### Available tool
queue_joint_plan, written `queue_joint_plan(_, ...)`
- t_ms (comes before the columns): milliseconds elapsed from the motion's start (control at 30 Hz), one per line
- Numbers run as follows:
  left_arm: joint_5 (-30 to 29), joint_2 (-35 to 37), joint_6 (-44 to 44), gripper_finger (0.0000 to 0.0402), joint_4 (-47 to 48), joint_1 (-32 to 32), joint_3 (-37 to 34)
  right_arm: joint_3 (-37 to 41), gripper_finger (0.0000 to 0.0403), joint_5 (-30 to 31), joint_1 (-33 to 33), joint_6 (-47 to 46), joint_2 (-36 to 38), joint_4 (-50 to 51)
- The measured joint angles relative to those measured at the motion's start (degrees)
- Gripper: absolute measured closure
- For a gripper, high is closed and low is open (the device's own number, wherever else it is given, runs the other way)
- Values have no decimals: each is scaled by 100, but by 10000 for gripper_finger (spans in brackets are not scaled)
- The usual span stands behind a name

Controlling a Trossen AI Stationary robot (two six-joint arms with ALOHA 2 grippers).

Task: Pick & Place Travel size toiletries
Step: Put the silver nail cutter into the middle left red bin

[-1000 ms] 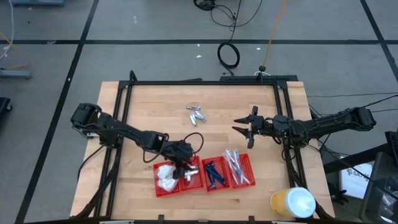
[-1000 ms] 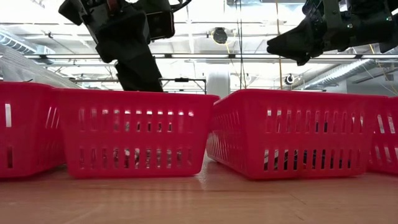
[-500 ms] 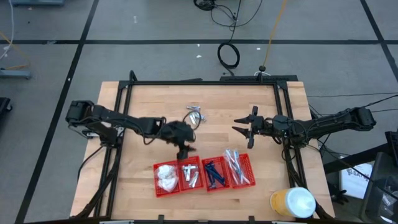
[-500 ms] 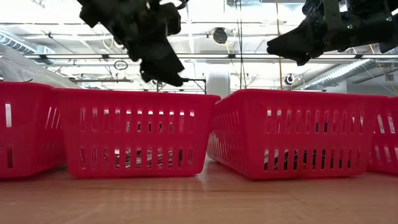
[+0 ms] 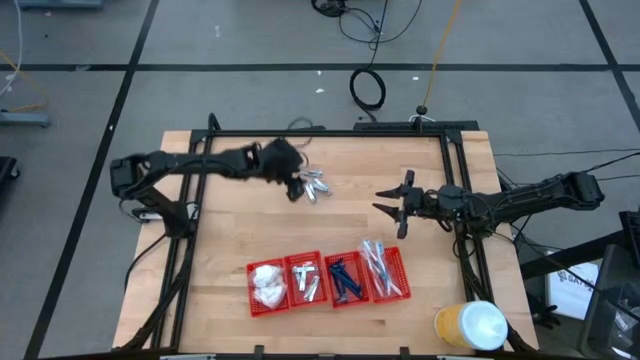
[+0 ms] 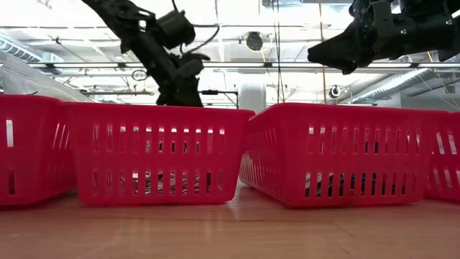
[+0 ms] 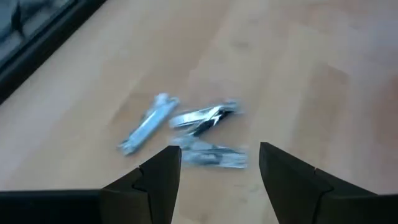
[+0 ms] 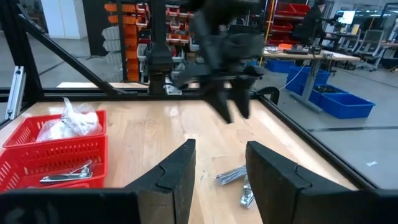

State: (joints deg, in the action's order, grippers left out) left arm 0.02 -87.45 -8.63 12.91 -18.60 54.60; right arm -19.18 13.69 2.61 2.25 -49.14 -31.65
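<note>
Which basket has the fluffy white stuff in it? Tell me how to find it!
Look at the wooden table from above and find the row of four red baskets near its front edge. The one you want is the end basket on the left arm's side. It alone holds crumpled white packets; its neighbours hold silvery sachets, dark blue sticks and pale clear-wrapped sticks.

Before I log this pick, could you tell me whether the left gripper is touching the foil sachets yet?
Apart. The left wrist view shows the left gripper open, bare wood visible between its fingers and the foil sachets lying beyond them.
</note>
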Motion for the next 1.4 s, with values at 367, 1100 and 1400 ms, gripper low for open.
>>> queue_joint_plan(367,178,-1180,1419,188,1415,-852,1567,0,273,-6,-154,-45,-206,-285)
queue_joint_plan(1100,-309,-2642,2611,188,1727,-1061,2194,0,273,-24,-229,-150,-479,-373)
queue_joint_plan(1400,241,-2675,3152,188,1711,-1135,2194,0,273,-26,-229,-157,-479,-373)
